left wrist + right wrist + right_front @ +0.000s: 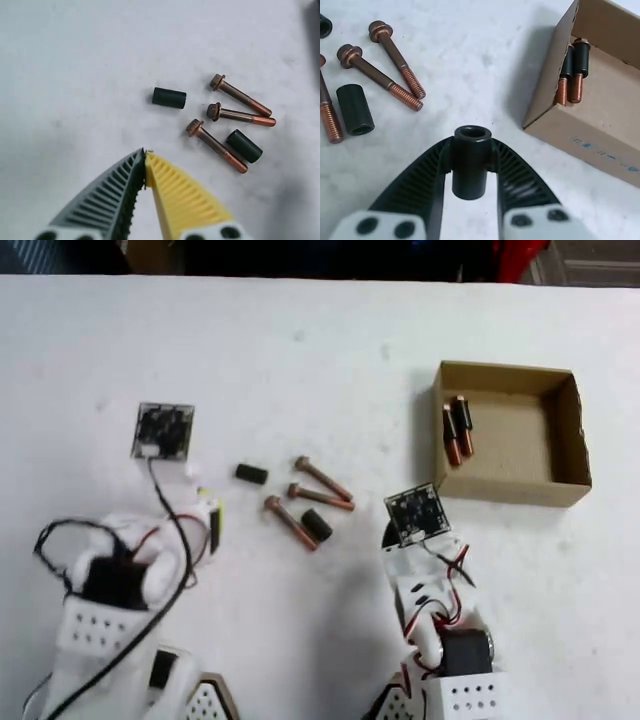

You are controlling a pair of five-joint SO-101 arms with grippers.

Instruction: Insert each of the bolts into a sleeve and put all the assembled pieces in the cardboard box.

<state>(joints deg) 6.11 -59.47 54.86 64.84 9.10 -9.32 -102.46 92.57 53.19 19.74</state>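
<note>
Jaws of right gripper (470, 146) pinch 1 sleeve (470, 172) at mid-body; it seems light, stiff, slick. Left gripper (144, 156) jaws pressed together.

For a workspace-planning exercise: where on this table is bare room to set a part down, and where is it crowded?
Bare: the table beyond the bolts, left of the cardboard box; the box floor right of its assembled pieces. Crowded: bolts and sleeves between the arms.
</note>
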